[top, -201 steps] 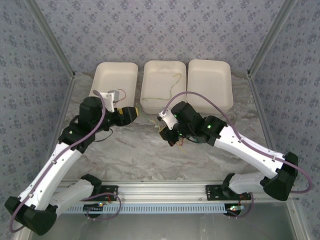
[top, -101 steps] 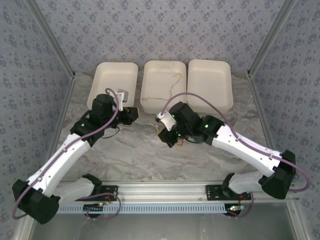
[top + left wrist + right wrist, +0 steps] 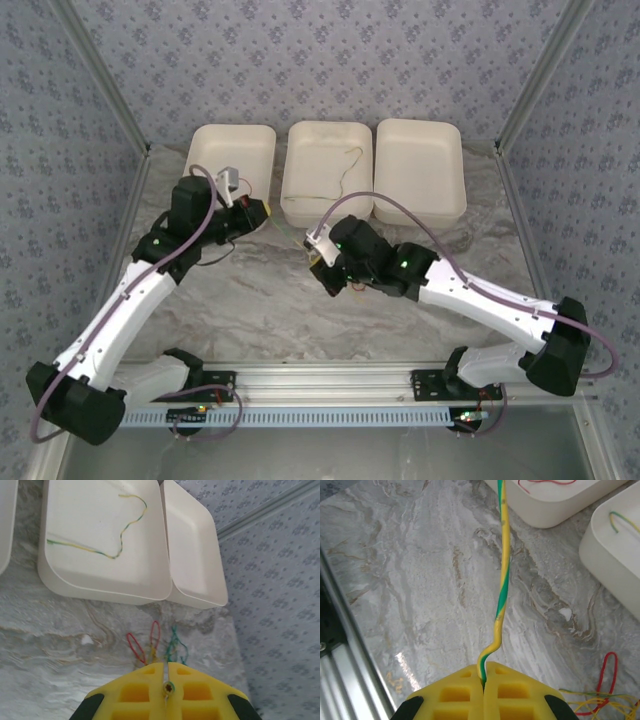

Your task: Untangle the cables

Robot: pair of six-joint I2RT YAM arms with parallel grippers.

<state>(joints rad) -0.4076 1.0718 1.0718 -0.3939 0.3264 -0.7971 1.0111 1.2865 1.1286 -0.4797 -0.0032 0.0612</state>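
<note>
Currently both of your grippers are closed. On the right wrist camera, the right gripper (image 3: 484, 669) has its jaws pressed together on a striped cable (image 3: 502, 580), yellow and green. This cable leaves the tips with a small bend. Then it runs straight over the marble surface (image 3: 410, 580) and out of the picture beside the left tray (image 3: 555, 515). Inside that tray you see a piece of a red cable (image 3: 550, 483). Near the right jaws, low on the surface, lies a tangle (image 3: 600, 697) of red and yellow cables.

On the left wrist camera, the left gripper (image 3: 166, 669) also has its jaws tight together. A small bit of yellow-green cable sits pinched in the seam between them. It looks like another part of the striped cable, but you cannot follow it the whole way. Just past the tips rise red and green loops (image 3: 155, 645); you cannot tell if the jaws hold them too. Behind the loops stands the middle tray (image 3: 105, 594), with one loose cable (image 3: 82, 549), yellow-green, lying in a curve on its floor. Just beside it is the right tray (image 3: 195, 540).

From above, the left gripper is at the near right corner of the left tray. The right gripper is over the surface in front of the middle tray, apart from the left one.
</note>
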